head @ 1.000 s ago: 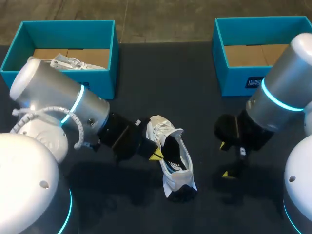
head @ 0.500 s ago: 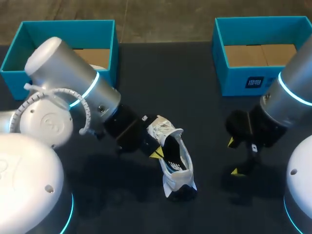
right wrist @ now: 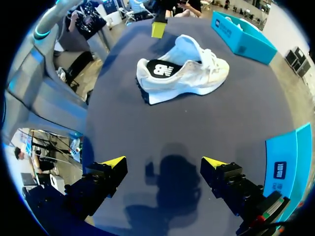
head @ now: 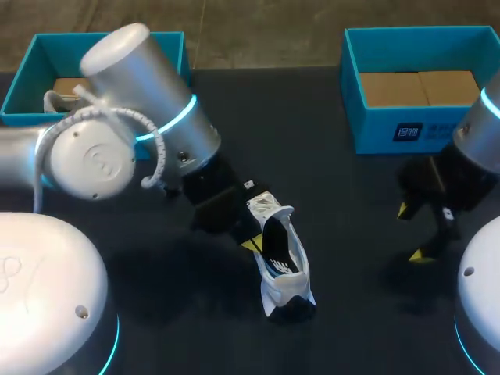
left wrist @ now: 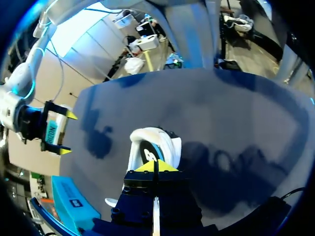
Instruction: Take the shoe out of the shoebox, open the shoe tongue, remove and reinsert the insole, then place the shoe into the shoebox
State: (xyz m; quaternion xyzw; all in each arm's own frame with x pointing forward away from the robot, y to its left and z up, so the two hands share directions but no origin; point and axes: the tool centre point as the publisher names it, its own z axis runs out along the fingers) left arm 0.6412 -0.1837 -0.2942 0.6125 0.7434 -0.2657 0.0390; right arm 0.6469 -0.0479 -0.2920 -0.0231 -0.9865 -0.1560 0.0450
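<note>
Mid-table, btwn the two arms, the shoe (head: 283,262) sits on the table (head: 328,180). It is clear of the left shoebox (head: 47,37) and the right shoebox (head: 375,125). Heel is toward the robot, toe points away. The dark insole (right wrist: 160,69) shows through the opening.

Status, left gripper (head: 250,245): fingertips pressed together, nothing seen btwn them. Tips are just beside the collar on the shoe's left flank. Contact w/ the shoe can't be confirmed.

Status, right gripper (head: 412,233): fingers spread apart, empty, low over the table, well to the right of the shoe.

Est. step: opening the tongue (right wrist: 191,48) for insole access. Shoe is out of the box; insole not yet out.

Recommended procedure:
1. Part the left fingers before entry; closed tips can't pinch a tongue or insole edge.
2. Pin toe or sidewall w/ the right gripper; the shoe looks light and will likely skid under a one-sided pull.
3. Pinch the tongue near its free end and pull toward the toe, not upward.
4. Take the insole at the heel edge and peel slowly; it prob. folds.

Caution: laces (right wrist: 211,61) may snag a fingertip.
</note>
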